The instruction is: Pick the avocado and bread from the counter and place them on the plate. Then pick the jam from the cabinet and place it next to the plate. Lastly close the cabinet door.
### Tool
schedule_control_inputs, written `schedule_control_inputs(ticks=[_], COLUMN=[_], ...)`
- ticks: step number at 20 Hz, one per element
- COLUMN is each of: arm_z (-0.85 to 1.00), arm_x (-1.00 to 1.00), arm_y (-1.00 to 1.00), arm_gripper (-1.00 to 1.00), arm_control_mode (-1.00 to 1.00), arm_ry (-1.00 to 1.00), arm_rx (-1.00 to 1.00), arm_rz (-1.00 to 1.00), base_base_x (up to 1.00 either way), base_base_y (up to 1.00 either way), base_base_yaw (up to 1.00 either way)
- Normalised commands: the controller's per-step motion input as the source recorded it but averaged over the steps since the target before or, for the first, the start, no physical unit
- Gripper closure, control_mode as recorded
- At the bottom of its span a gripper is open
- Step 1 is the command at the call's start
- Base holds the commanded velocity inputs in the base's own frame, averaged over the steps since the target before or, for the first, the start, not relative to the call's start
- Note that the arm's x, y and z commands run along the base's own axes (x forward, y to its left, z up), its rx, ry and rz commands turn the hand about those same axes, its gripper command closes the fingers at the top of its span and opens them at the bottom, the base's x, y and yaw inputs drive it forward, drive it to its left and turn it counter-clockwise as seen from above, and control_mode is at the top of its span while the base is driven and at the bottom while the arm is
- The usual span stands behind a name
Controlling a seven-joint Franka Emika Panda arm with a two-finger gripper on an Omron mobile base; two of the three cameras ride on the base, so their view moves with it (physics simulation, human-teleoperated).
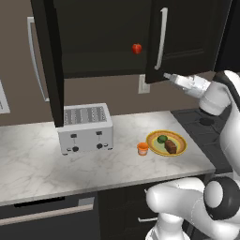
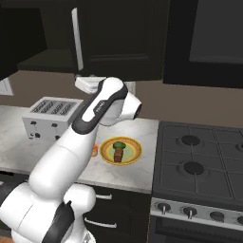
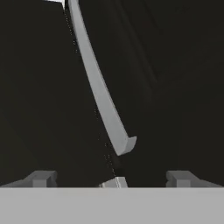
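Observation:
The plate [image 1: 180,138] [image 2: 135,146] lies on the counter [image 1: 37,164] with the avocado [image 1: 161,139] [image 2: 119,144] and the bread [image 1: 171,147] [image 2: 118,154] on it. The orange jam [image 1: 142,148] [image 2: 95,151] stands on the counter just left of the plate, half hidden by my arm in the right base view. The cabinet [image 1: 103,42] stands open. My gripper [image 1: 166,75] [image 3: 113,178] is open at the lower edge of the right cabinet door [image 1: 187,33] [image 2: 118,33], its fingertips [image 3: 41,178] wide apart on either side of the silver handle's [image 3: 98,87] lower end.
A red round fruit [image 1: 136,48] sits on the cabinet shelf. The left cabinet door [image 1: 49,61] juts out edge-on above a silver toaster [image 1: 86,127] [image 2: 50,116]. A black stove [image 2: 199,161] lies to the right of the counter.

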Motion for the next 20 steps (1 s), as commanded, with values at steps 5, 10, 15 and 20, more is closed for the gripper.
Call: schedule_control_inputs(ticks=[5,10,15,20], arm_z=[0.01,0.12,0.25,0.14], arm_x=[0.49,0.42,0.49,0.53], arm_y=[0.47,0.40,0.31,0.27], arm_gripper=[-1.00,-1.00,-1.00,-1.00], arm_control_mode=[-1.00,-1.00,-1.00,-1.00], arm_ry=[0.00,0.01,0.00,0.00], arm_rx=[-0.10,-0.07,-0.04,-0.04], arm_rz=[-0.14,-0.15,-0.14,-0.14], base_base_x=[0.00,0.00,0.00,0.00], base_base_y=[0.00,0.00,0.00,0.00], base_base_yaw=[0.00,0.00,0.00,0.00])
